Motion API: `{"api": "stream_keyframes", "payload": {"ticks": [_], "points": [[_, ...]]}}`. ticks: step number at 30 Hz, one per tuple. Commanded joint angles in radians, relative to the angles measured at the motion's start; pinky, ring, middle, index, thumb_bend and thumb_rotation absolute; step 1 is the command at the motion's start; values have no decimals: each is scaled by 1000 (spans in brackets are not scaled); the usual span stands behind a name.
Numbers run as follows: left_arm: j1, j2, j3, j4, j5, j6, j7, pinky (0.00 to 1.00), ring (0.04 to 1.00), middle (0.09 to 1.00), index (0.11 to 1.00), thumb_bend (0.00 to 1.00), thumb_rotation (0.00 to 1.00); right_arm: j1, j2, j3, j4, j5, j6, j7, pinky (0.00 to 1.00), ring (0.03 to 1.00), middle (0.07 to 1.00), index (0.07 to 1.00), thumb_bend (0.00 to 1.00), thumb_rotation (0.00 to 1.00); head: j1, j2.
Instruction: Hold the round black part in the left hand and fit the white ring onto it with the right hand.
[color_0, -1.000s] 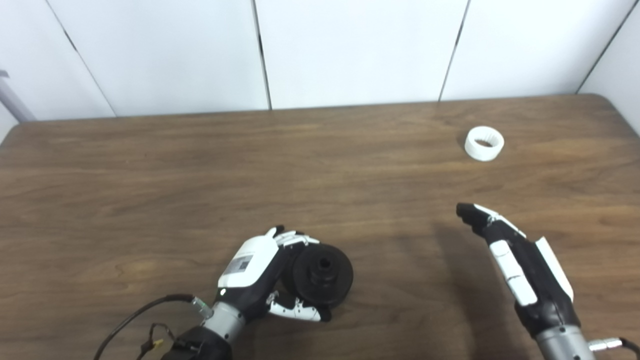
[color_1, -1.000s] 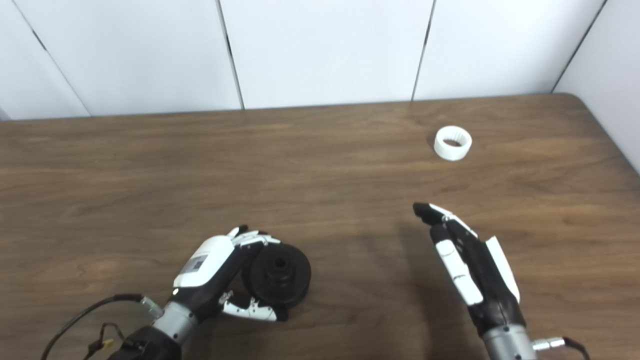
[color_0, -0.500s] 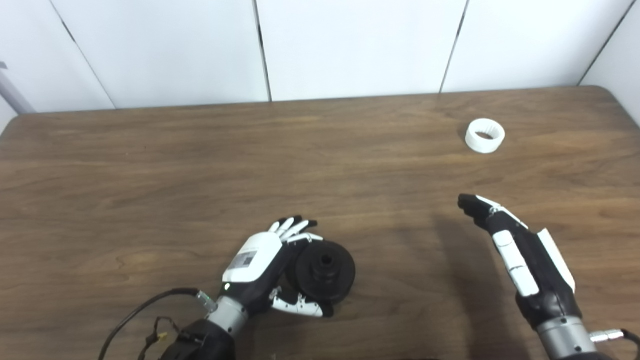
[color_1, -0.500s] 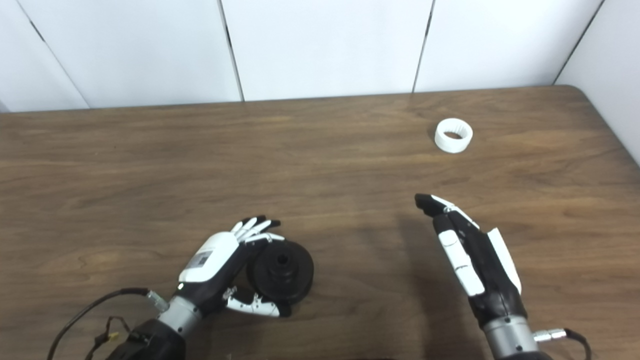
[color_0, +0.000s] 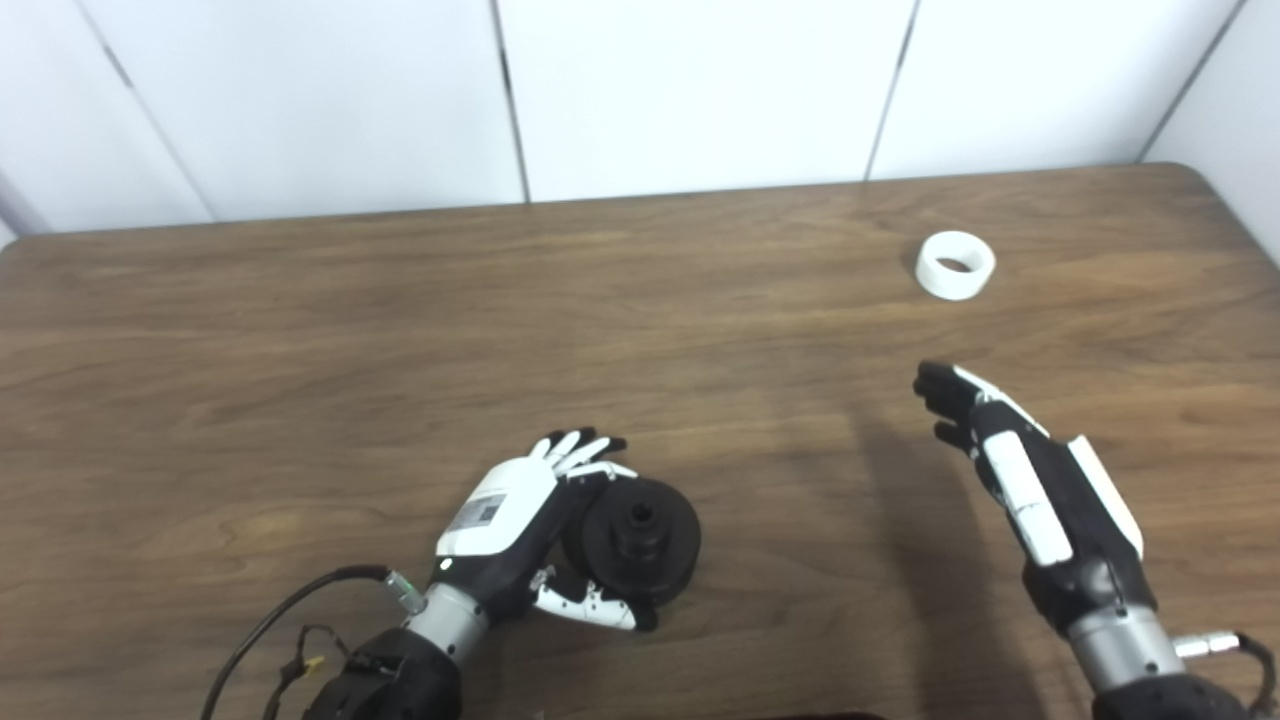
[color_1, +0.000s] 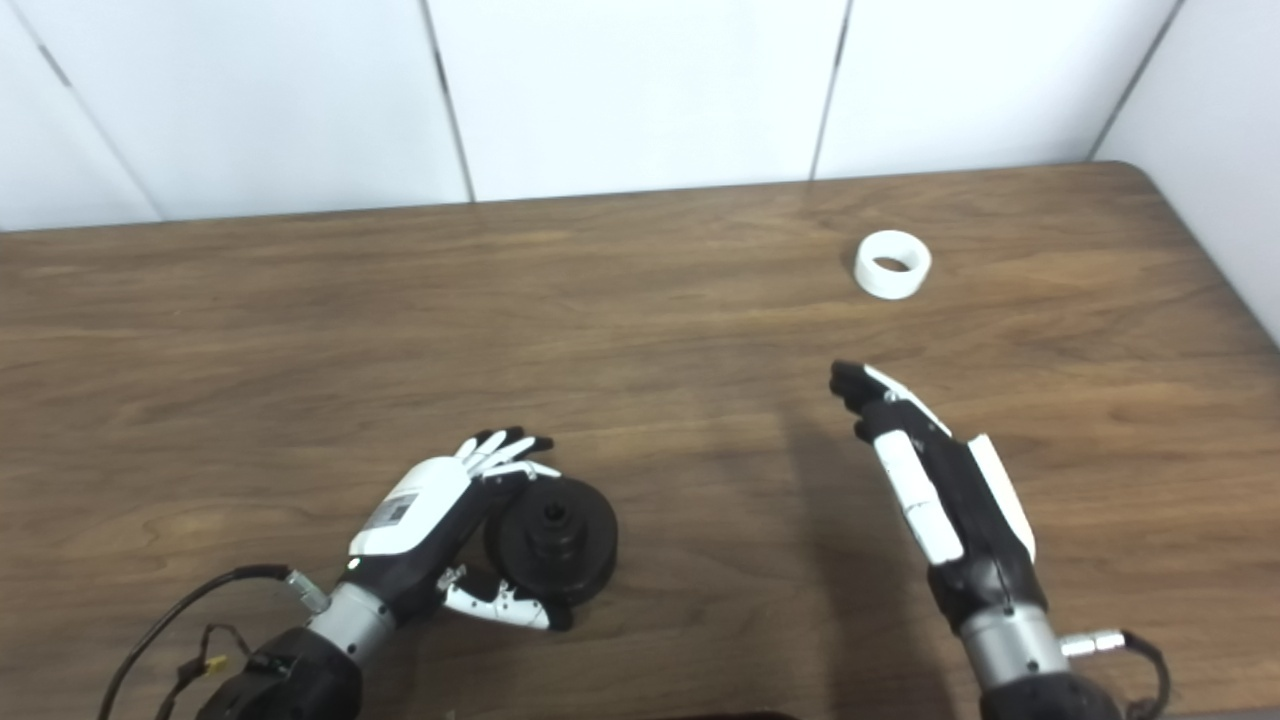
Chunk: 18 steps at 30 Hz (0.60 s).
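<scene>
One round black part (color_0: 636, 539) and one white ring (color_0: 955, 265) sit on my wooden table (color_0: 300, 340): the part near the front edge with its hub bore facing up, the ring far right toward the back, opening upward. My left hand (color_0: 520, 525) cups the part loosely, fingers spread above it and thumb under its near rim. My right hand (color_0: 1030, 480) hangs released and empty, well short of the ring, fingers extended toward it.
</scene>
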Motion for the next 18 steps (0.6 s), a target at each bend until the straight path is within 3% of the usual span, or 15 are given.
{"api": "stream_keyframes", "payload": {"ticks": [1, 5, 9, 11, 14, 16, 18], "points": [[7, 14, 0, 53, 3, 51, -48, 1000, 1000, 932, 484, 520, 65, -65, -34, -28, -39, -12, -2, 29, 909, 942, 927, 898, 561, 901, -1, 7], [0, 8, 0, 46, 8, 64, -58, 1000, 1000, 929, 484, 521, 64, -139, -51, -75, -27, 3, -2, 88, 939, 973, 962, 933, 615, 792, 3, 20], [-3, -6, -2, 35, 25, 80, -58, 1000, 1000, 925, 484, 521, 65, -219, -84, -141, -11, -9, -1, 171, 943, 991, 987, 955, 572, 750, 8, 43], [-5, -16, -1, 37, 36, 81, -50, 1000, 1000, 918, 484, 521, 64, -270, -79, -205, -6, -100, -1, 287, 928, 986, 985, 951, 601, 745, 7, 59], [-11, -27, -6, 40, 64, 85, -48, 1000, 1000, 910, 484, 522, 64, -387, -56, -324, 0, -368, -1, 593, 966, 992, 989, 940, 625, 766, 11, 69], [-12, -35, -8, 44, 75, 82, -42, 1000, 1000, 905, 483, 522, 63, -448, -62, -366, 8, -487, -1, 732, 966, 986, 981, 934, 614, 712, 11, 65], [-10, -39, -11, 48, 88, 76, -34, 1000, 998, 903, 483, 522, 63, -511, -86, -371, 47, -590, -2, 819, 949, 976, 973, 926, 634, 651, -1, 61]]}}
